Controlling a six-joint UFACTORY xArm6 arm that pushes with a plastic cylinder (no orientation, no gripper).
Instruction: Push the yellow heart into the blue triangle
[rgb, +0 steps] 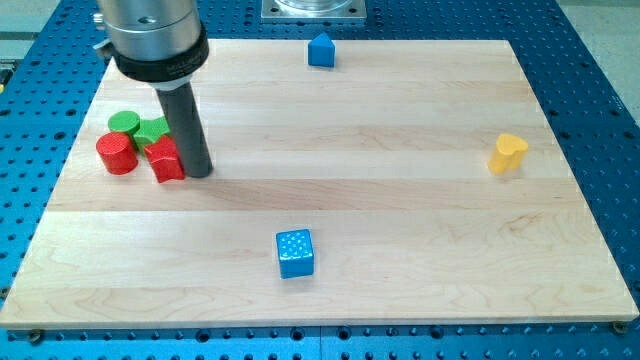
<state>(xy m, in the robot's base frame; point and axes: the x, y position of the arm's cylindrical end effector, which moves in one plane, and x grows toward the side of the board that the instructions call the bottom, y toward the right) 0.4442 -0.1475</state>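
The yellow heart (508, 153) lies near the board's right edge, at mid height. The blue triangle (320, 50) stands at the view's top, near the board's far edge, a little left of centre. They are far apart. My tip (198, 172) rests on the board at the view's left, touching the right side of a red block (165, 160). It is far from both the yellow heart and the blue triangle.
A red cylinder (116, 153), a green cylinder (124, 123) and a green block (153, 130) cluster with the red block at the left. A blue cube (295, 252) sits low at centre. The wooden board (400, 220) lies on a blue perforated table.
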